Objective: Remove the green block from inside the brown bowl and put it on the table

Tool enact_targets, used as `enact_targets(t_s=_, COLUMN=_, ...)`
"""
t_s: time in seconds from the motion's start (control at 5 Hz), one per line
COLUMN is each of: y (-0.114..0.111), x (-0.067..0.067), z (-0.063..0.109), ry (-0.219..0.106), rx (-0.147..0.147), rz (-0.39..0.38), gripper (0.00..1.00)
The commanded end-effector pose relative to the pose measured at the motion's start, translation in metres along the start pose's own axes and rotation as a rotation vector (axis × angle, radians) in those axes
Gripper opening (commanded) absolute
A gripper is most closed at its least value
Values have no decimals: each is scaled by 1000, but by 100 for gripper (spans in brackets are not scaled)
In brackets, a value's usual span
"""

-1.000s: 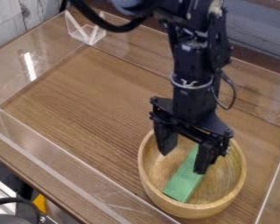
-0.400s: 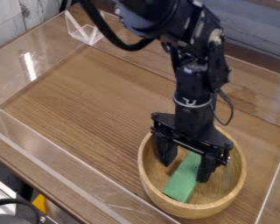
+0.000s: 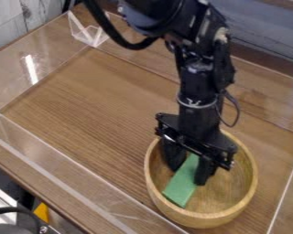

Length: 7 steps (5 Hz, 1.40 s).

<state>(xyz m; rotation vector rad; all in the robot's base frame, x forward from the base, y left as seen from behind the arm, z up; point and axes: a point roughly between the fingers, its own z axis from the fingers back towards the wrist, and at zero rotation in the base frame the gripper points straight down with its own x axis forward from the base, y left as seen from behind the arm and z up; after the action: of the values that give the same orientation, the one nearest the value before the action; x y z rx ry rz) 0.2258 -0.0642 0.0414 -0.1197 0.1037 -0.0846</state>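
1. Green block [image 3: 181, 186]: lies inside the brown bowl [image 3: 244, 197], toward the left side, slanting up and right toward the fingertips.
2. Black gripper [image 3: 189, 172]: reaches down into the bowl, with fingertips around the block's upper end; cannot tell whether gripping.
3. Wood-grain table [image 3: 269, 142]: supports the bowl and extends past the right rim.

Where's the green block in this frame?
In the camera view, the green block lies inside the brown bowl at lower right, toward the bowl's left side, directly under the hand.
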Motion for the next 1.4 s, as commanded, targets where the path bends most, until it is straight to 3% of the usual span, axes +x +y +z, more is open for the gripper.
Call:
enact_targets(t_s=0.0, y=6, x=11, z=22, ry=-35, rx=-1, rz=0, gripper=0)
enact_targets(t_s=0.2, y=12, x=15, z=41, ry=-73, rx=-24, rz=56, gripper=0)
enact_targets(t_s=0.4, y=25, x=20, z=70, ry=-122, rx=-49, rz=122, gripper=0)
enact_targets(t_s=0.6, y=24, x=16, z=86, ry=-125, rx=-55, rz=86, gripper=100)
enact_targets(t_s=0.8, y=15, x=10, z=85, ry=-108, rx=-48, rz=41, gripper=100)
enact_targets(t_s=1.2, y=-14, x=-2, z=56, ry=-100, rx=-29, rz=-3, gripper=100)
